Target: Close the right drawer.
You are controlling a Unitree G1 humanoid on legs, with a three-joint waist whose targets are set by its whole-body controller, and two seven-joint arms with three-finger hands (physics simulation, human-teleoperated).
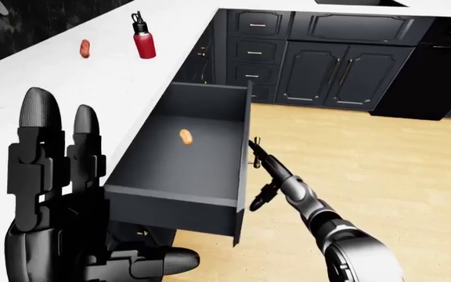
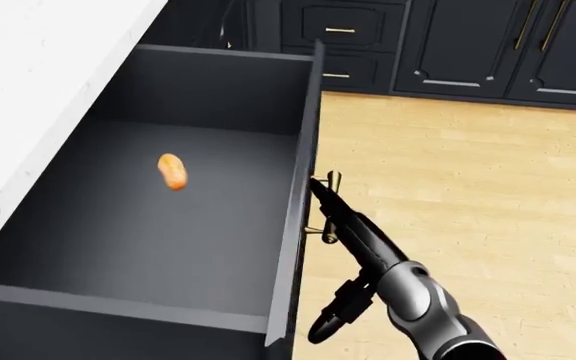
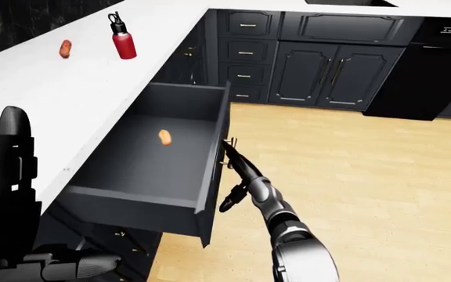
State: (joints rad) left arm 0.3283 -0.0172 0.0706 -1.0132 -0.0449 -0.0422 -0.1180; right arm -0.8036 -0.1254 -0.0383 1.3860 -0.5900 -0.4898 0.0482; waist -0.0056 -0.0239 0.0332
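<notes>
The right drawer point(image 2: 218, 82) stands pulled far out from under the white counter, dark grey, with a small orange thing point(image 2: 172, 171) lying on its floor. My right hand point(image 2: 353, 225) reaches along the outside of the drawer's front panel. Its straight fingers point(image 2: 320, 187) lie against the panel beside the brass handle point(image 2: 334, 180), and the thumb hangs loose below. Nothing is gripped. My left hand point(image 1: 53, 176) is raised at the lower left of the left-eye view, fingers upright and spread, holding nothing.
A red bottle point(image 1: 142, 40) and another orange thing point(image 1: 85, 49) sit on the white counter point(image 1: 69, 88). Dark cabinets point(image 1: 320, 64) line the top of the view, with a black appliance point(image 1: 437, 76) to their right. Wooden floor point(image 1: 382, 164) spreads on the right.
</notes>
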